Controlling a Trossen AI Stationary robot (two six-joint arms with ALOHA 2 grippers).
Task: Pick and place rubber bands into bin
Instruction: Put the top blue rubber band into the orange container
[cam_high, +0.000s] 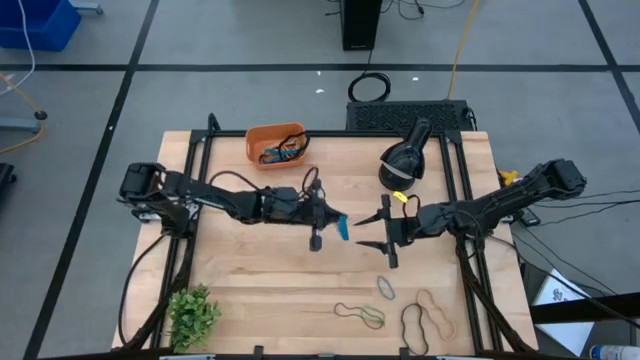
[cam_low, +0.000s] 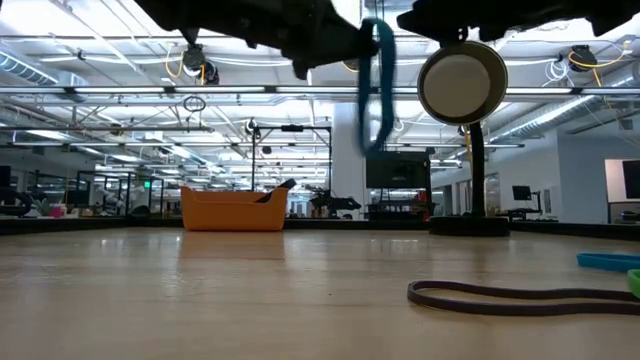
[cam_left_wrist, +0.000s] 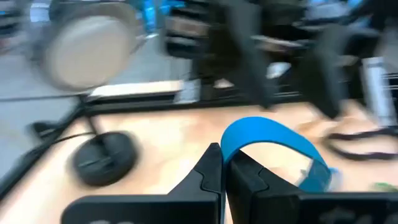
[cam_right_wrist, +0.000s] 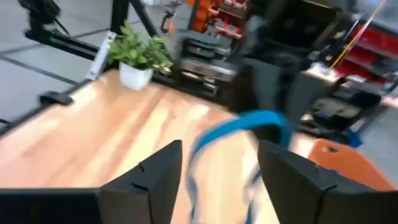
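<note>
Blue rubber band (cam_left_wrist: 273, 146) sits pinched in our left gripper (cam_high: 331, 216) above mid-table — our right gripper (cam_high: 378, 229) just beside it with fingers spread wide and empty — while the orange bin (cam_high: 275, 143) lies at the far edge and more bands (cam_high: 425, 320) near.

The left gripper (cam_high: 322, 220) hangs above mid-table, fingers pinched on a blue rubber band (cam_high: 343, 229) that dangles clear of the wood. Just beyond its tips, the right gripper (cam_high: 386, 231) faces it with fingers spread, blocking the way straight ahead. Toward the table's far edge from the left gripper, bare wood runs to the orange bin (cam_high: 276, 144), with nothing standing between. Far and beyond the right gripper stands a black desk lamp (cam_high: 403, 160). Toward the near edge lie loose rubber bands (cam_high: 400, 310); a small potted plant (cam_high: 192, 315) fills the near corner behind it.
</note>
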